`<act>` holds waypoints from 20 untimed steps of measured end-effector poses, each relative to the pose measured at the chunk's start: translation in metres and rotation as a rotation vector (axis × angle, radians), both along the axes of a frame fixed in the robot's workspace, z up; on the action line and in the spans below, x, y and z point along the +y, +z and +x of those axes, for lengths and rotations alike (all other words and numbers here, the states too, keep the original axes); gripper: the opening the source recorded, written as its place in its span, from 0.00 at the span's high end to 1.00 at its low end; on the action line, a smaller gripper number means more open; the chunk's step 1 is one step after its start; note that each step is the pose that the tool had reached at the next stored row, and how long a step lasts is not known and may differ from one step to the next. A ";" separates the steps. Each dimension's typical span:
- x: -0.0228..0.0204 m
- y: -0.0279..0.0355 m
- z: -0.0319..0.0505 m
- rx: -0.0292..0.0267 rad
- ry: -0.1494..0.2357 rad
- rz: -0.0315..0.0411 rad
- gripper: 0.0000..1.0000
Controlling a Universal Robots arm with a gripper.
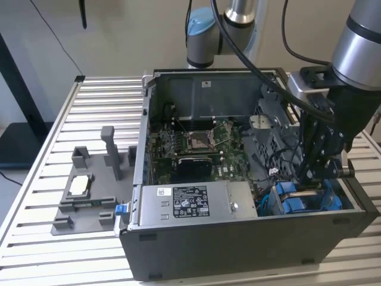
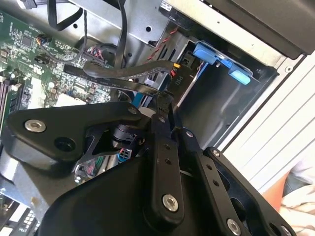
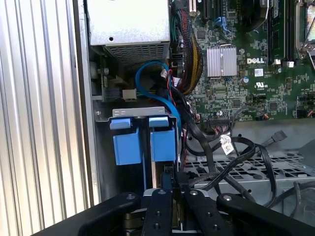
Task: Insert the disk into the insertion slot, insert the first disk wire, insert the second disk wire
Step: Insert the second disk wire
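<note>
The claw (image 1: 311, 185) reaches down into the open case (image 1: 238, 250), its fingers drawn narrow and pinched on the black plug end of a flat wire (image 2: 123, 83). In both wrist views the plug sits right at the fingertips (image 3: 172, 181), and the wire trails off from the claw toward the motherboard (image 3: 236, 73).

The disk (image 3: 162, 143) is already in the slot (image 3: 138, 112), just ahead of the claw's tips in the first wrist view. Little of it shows beyond its blue carrier: two blue blocks stand side by side inside the grey metal rim, and I cannot tell whether they belong to one carrier or two. The nearer block lies straight in line with the fingers. In the exterior view the blue shows on either side of the claw, low in the case corner. The plug is close to the disk's end, but whether it is seated there is hidden by the fingers.

A loose bundle of black cables (image 3: 231, 152) loops beside the claw over a perforated metal plate. A blue cable (image 3: 147, 73) curves beyond the slot, by the silver power supply (image 1: 184, 202).

Well away from the claw, outside the case, a grey fixture (image 1: 89, 190) rests on the slatted table (image 1: 107, 101).
</note>
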State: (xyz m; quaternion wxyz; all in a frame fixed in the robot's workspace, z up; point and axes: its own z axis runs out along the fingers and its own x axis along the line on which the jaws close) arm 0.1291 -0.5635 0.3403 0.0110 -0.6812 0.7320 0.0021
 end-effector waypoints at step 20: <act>-0.0005 -0.0023 0.0000 -0.0018 0.000 0.0019 0.84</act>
